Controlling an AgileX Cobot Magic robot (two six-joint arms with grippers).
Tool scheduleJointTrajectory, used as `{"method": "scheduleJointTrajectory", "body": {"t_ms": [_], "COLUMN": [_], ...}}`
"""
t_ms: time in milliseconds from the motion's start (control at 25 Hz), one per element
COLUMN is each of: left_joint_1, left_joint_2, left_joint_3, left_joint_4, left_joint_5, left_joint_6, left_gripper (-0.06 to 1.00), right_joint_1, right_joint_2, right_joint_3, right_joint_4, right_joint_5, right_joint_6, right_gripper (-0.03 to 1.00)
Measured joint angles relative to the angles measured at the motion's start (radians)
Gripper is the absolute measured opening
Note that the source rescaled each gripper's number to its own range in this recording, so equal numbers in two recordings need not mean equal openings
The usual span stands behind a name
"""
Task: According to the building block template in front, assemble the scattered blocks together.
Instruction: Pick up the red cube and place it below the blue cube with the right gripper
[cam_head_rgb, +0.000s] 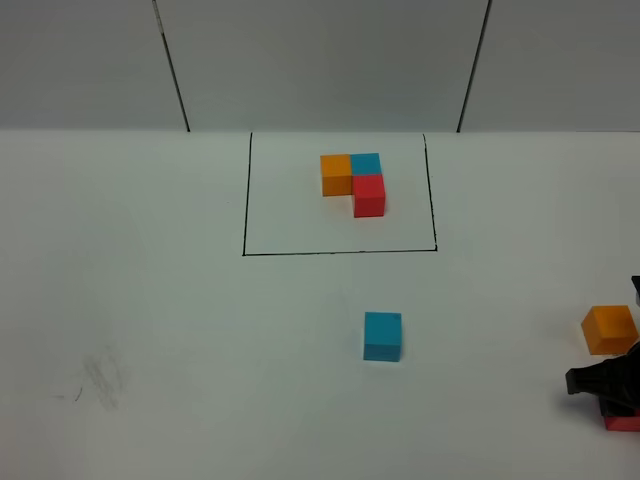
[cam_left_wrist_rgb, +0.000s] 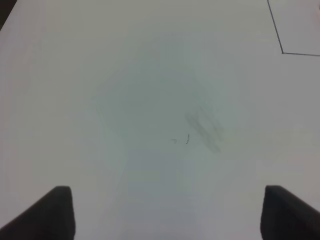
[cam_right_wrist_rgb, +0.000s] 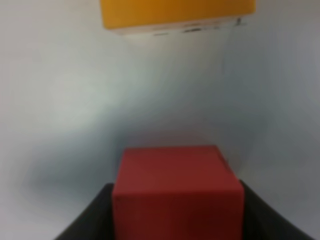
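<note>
**A:** High camera first.

**B:** The building block template (cam_head_rgb: 354, 180) sits upper centre. It has orange and teal cubes side by side and a red cube in front of the teal, making an L inside a black-line rectangle (cam_head_rgb: 340, 253). The teal block (cam_head_rgb: 382, 335) stands alone just below centre, with open white table (cam_head_rgb: 200, 330) on every side. The orange block (cam_head_rgb: 610, 329) is at the right edge. Below it the right gripper (cam_head_rgb: 608, 388) shows dark, with a sliver of the red block (cam_head_rgb: 622, 423) under it, cut by the frame. A grey smudge (cam_head_rgb: 100, 378) marks the lower left.

**A:** Left wrist camera?

**B:** The left gripper (cam_left_wrist_rgb: 167, 215) stands wide open, its dark fingertips (cam_left_wrist_rgb: 55, 212) in the two lower corners over the table. The smudge (cam_left_wrist_rgb: 202, 127) lies right of centre. A corner of the black-line rectangle (cam_left_wrist_rgb: 282, 52) shows upper right.

**A:** Right wrist camera?

**B:** The picture is blurred. The red block (cam_right_wrist_rgb: 177, 190) fills the lower centre, matte and square-edged. Dark fingers (cam_right_wrist_rgb: 87, 220) lie against both its sides, so the right gripper is closed on it. The orange block (cam_right_wrist_rgb: 177, 12) runs along the top, apart from the red, with white table between them.
</note>
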Motion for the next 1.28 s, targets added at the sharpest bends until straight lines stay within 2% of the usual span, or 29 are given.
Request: {"method": "scheduleJointTrajectory", "body": {"t_ms": [200, 400, 480, 600, 720, 840, 960, 1040, 1120, 1280], "left_joint_1": [0.0, 0.0, 0.0, 0.0, 0.0, 0.0, 0.0, 0.0, 0.0, 0.0], "left_joint_2": [0.0, 0.0, 0.0, 0.0, 0.0, 0.0, 0.0, 0.0, 0.0, 0.0], "left_joint_3": [0.0, 0.0, 0.0, 0.0, 0.0, 0.0, 0.0, 0.0, 0.0, 0.0], "left_joint_4": [0.0, 0.0, 0.0, 0.0, 0.0, 0.0, 0.0, 0.0, 0.0, 0.0], "left_joint_5": [0.0, 0.0, 0.0, 0.0, 0.0, 0.0, 0.0, 0.0, 0.0, 0.0], "left_joint_6": [0.0, 0.0, 0.0, 0.0, 0.0, 0.0, 0.0, 0.0, 0.0, 0.0], "left_gripper": [0.66, 0.66, 0.66, 0.66, 0.66, 0.66, 0.66, 0.66, 0.66, 0.66], "right_joint_1": [0.0, 0.013, 0.049, 0.17, 0.306, 0.449, 0.582, 0.663, 0.726, 0.803], "right_joint_2": [-0.015, -0.102, -0.147, -0.206, -0.228, -0.225, -0.216, -0.204, -0.176, -0.08], "right_joint_3": [0.0, 0.0, 0.0, 0.001, 0.001, 0.001, 0.0, -0.019, -0.06, -0.19], "right_joint_4": [0.048, 0.167, 0.206, 0.243, 0.211, 0.112, 0.042, -0.004, -0.064, -0.124], "right_joint_5": [0.073, 0.162, 0.179, 0.188, 0.186, 0.186, 0.183, 0.195, 0.226, 0.316], "right_joint_6": [0.0, 0.0, 0.0, 0.027, 0.167, 0.408, 0.709, 0.855, 0.941, 0.984], "right_gripper": [0.22, 0.22, 0.22, 0.22, 0.22, 0.22, 0.22, 0.22, 0.22, 0.22]}}
